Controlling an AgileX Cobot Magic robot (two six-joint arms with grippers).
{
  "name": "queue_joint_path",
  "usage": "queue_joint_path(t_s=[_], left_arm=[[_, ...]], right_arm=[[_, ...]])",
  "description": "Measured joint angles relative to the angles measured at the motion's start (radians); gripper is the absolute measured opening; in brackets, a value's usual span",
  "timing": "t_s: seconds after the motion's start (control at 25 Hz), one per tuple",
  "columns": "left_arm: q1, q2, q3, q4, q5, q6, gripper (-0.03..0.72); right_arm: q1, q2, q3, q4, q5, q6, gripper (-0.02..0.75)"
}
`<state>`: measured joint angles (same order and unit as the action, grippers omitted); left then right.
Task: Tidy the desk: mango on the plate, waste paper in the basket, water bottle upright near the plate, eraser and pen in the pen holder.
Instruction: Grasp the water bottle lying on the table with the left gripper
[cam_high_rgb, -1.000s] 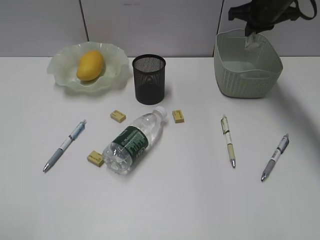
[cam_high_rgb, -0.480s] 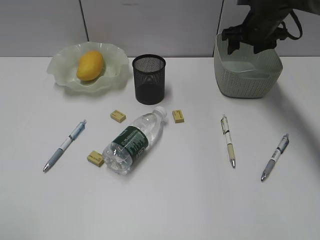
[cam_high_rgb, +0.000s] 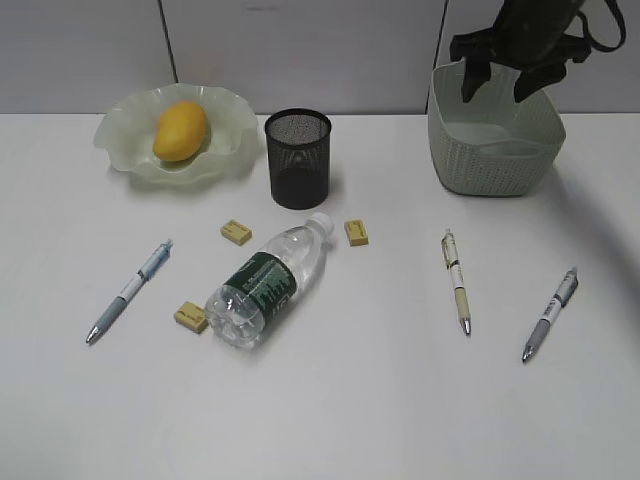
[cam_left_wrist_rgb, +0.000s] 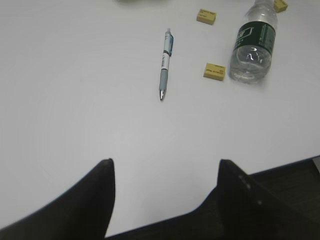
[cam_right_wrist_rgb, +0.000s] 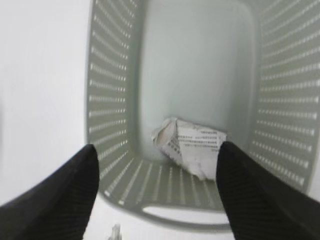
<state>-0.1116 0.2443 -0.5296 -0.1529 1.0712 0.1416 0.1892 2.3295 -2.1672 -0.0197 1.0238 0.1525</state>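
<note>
The crumpled white waste paper with grey print (cam_right_wrist_rgb: 190, 146) lies on the floor of the deep pale green ribbed plastic basket (cam_right_wrist_rgb: 115, 95), at the bench's (cam_high_rgb: 330, 400) one o'clock corner. The right claw (cam_high_rgb: 497, 78) hangs over it, spread wide and empty. The yellow-orange oval mango (cam_high_rgb: 180, 130) sits on the wavy translucent green plate (cam_high_rgb: 125, 150) at eleven o'clock. The left claw (cam_left_wrist_rgb: 162, 172) stands wide above bare bench
</note>
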Motion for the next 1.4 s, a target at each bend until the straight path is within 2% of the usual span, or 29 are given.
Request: queue_joint_path(t_s=[0.28, 0.6, 1.0, 1.4], left_arm=[[0.0, 0.0, 0.0, 0.0, 0.0, 0.0, 0.484], [0.0, 0.0, 0.0, 0.0, 0.0, 0.0, 0.481], [0.0, 0.0, 0.0, 0.001, 0.0, 0.0, 0.481], [0.0, 0.0, 0.0, 0.001, 0.0, 0.0, 0.481]], right_arm=[[0.0, -0.09, -0.002, 0.02, 0.167, -0.029, 0.572], [0.024, -0.249, 0.065, 0.02, 0.183, -0.03, 0.571], [0.094, -0.541, 0.354, 0.002, 0.184, -0.033, 0.571], [0.146, -0.892, 0.747, -0.024, 0.184, -0.036, 0.57]])
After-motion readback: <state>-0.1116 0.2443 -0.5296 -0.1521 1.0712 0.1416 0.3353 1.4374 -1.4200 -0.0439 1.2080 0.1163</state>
